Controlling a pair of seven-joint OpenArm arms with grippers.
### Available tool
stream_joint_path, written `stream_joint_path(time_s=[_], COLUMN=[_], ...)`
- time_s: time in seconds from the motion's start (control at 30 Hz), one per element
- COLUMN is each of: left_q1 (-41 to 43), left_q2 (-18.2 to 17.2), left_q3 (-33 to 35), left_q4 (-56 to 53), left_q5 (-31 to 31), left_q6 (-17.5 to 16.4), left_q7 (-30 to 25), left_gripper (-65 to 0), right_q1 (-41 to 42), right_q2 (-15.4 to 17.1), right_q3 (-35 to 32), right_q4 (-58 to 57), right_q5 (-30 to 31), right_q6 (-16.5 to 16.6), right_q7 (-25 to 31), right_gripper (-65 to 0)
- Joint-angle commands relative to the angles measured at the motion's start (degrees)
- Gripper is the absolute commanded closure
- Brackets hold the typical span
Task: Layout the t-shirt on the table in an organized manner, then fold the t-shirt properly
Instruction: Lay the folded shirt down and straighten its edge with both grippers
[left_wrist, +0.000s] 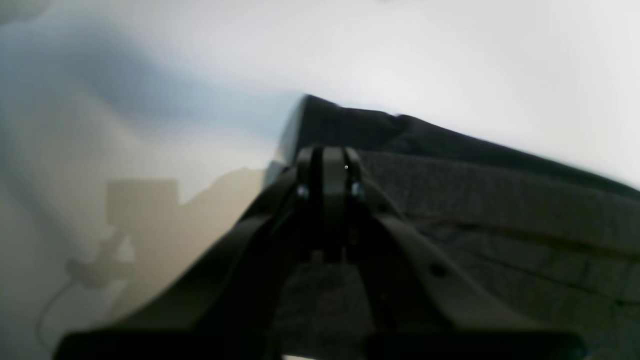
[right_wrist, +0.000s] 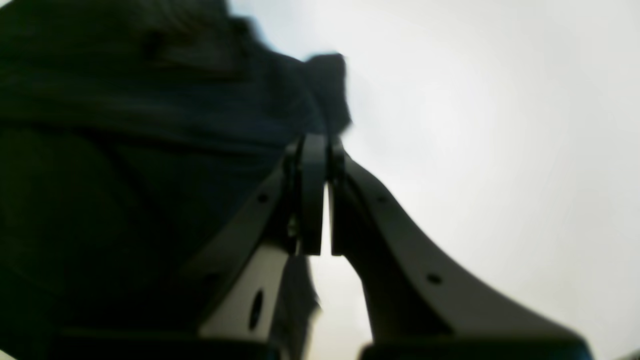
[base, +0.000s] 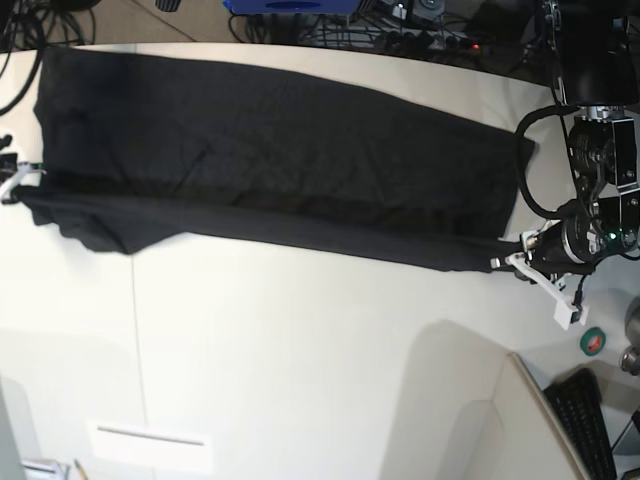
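The black t-shirt (base: 280, 160) lies stretched in a long folded band across the far half of the off-white table (base: 300, 350). My left gripper (base: 507, 256) is shut on the shirt's near right corner. The left wrist view shows its tips (left_wrist: 327, 160) closed over dark fabric (left_wrist: 475, 200) above the table (left_wrist: 450, 60). At the left edge of the base view my right gripper (base: 20, 178) is shut on the shirt's other end. Its closed tips (right_wrist: 320, 145) pinch a fold of the cloth (right_wrist: 125, 150) in the blurred right wrist view.
A black keyboard (base: 590, 425) and a green tape roll (base: 593, 341) sit at the right front. Cables and a blue object (base: 290, 5) line the far edge. A thin seam (base: 135, 330) runs down the table, with a white label (base: 150, 447) near the front.
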Motion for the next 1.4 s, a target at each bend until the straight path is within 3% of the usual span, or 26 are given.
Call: stream_joint_path(time_s=[0.0,0.23,0.73,0.87,1.37], left_q1=[-0.56,1.11,2.25,2.16,4.62], left_q2=[-0.69,-0.69,-2.54,-2.54,-2.54], left_q3=[-0.2,-0.11,-0.2,-0.2,0.41], left_q4=[1.12,0.68,1.21,1.74,0.42], left_q5=[-0.14,-0.05,-0.4,-0.4,-0.05], left_q6=[0.07,0.07,0.07,0.07,0.07], left_q7=[-0.74,-0.91,-0.56,-0.47,-0.82], left_gripper=[0.0,0.0,0.0,0.0,0.0], right_q1=[-0.57,-2.59,-8.74,-9.45,-8.57], right_q2=[0.35,-2.72,-3.69,-3.78,-4.04], right_q3=[0.4,0.49,1.55,2.69,2.16], right_q4=[2.32,2.41,9.8,12.7,6.54], right_q5=[0.46,0.37,0.55,0.55,0.46], right_q6=[0.12,0.12,0.12,0.12,0.12], right_q7=[0.21,-0.93,-2.87,-6.12,-6.12], right_gripper=[0.0,0.0,0.0,0.0,0.0])
